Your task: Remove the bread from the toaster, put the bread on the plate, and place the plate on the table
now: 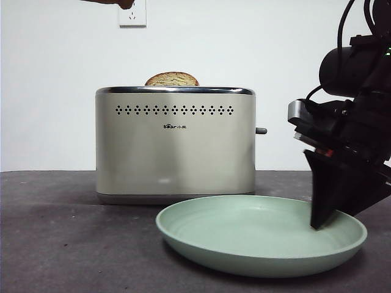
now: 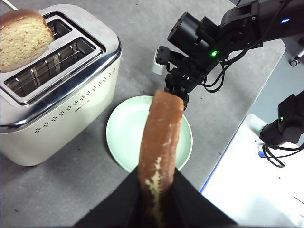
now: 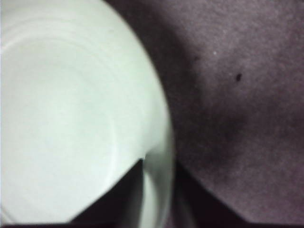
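Note:
My left gripper (image 2: 156, 202) is shut on the bread (image 2: 160, 137), seen edge-on with its brown crust, and holds it high above the plate (image 2: 126, 135). Only a dark tip of this load (image 1: 122, 3) shows at the front view's top edge. The pale green plate (image 1: 244, 235) rests on the table (image 1: 61, 244) in front of the toaster (image 1: 175, 143). My right gripper (image 1: 322, 217) is closing on the plate's right rim (image 3: 159, 156), one jaw inside and one outside. A second, domed slice (image 1: 171, 79) stands in the toaster's far slot (image 2: 21, 40).
The toaster's near slot (image 2: 52, 66) is empty. Its grey lever (image 1: 261, 130) sticks out toward the right arm. A white surface (image 2: 256, 190) lies beyond the table's edge, with another dark device (image 2: 285, 123) on it. A wall socket (image 1: 132, 15) is behind.

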### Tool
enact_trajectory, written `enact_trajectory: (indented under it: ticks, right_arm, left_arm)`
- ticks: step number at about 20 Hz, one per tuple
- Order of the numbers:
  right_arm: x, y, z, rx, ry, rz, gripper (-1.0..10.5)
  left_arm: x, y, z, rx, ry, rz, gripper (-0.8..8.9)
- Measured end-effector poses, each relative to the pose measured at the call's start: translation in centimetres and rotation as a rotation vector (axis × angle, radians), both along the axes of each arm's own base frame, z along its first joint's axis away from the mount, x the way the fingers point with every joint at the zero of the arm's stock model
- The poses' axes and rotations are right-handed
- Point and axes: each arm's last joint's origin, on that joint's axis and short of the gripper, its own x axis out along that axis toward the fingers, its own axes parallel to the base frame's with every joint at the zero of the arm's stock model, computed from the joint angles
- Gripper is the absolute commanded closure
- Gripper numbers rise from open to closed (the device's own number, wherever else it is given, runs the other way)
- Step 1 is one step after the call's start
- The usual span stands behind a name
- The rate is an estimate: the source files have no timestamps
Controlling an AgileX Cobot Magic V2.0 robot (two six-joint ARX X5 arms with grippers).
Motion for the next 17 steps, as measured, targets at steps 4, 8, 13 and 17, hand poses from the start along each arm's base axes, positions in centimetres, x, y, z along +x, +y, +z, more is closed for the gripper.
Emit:
enact_trajectory:
  ticks: [4,8,13,17]
  right_arm:
    - [0.1,0.1,0.4,0.038,0.000,0.000,9.4]
    - [-0.9,0.6,3.0,0.140,-0.059,0.054,9.4]
    - [-3.2,1.9,6.4,0.222,-0.144,0.129,9.4]
    - [-3.9,2.7,6.9,0.237,-0.144,0.149,9.4]
  left_arm:
    - [0.9,-0.6,-0.6,-0.038,0.061,-0.088,8.10]
    - [3.0,-2.3,-2.0,-0.081,0.158,-0.238,8.10]
    - [6.9,-6.0,-5.5,-0.048,0.296,-0.358,8.10]
    - [9.9,-9.7,-9.9,0.010,0.427,-0.447,8.09]
